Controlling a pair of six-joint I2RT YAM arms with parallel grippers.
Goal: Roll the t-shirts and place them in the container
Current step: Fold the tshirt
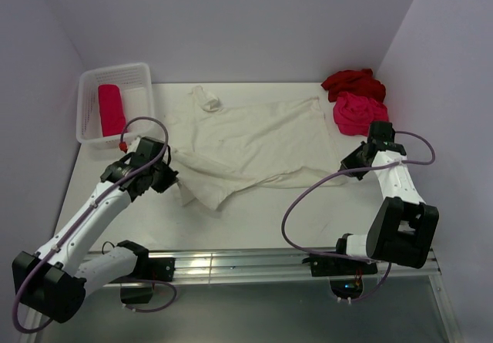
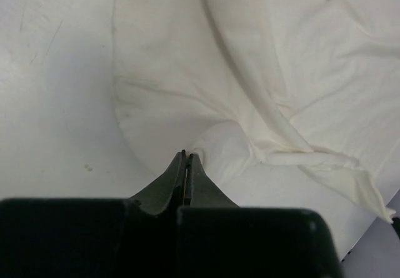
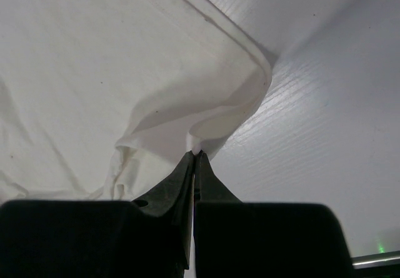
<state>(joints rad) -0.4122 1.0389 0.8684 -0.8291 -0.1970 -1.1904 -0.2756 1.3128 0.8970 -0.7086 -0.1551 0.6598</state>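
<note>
The cream-white t-shirt lies spread and wrinkled across the middle of the table. My left gripper is shut on its near left edge; in the left wrist view the jaws pinch a fold of the cream shirt. My right gripper is shut on the shirt's near right edge; in the right wrist view the tips pinch a lifted fold of the shirt. A dark red t-shirt and a bright pink-red t-shirt lie bunched at the back right.
A white slatted basket stands at the back left with a rolled pink-red t-shirt inside. Purple walls close in the left, back and right. A metal rail runs along the near edge.
</note>
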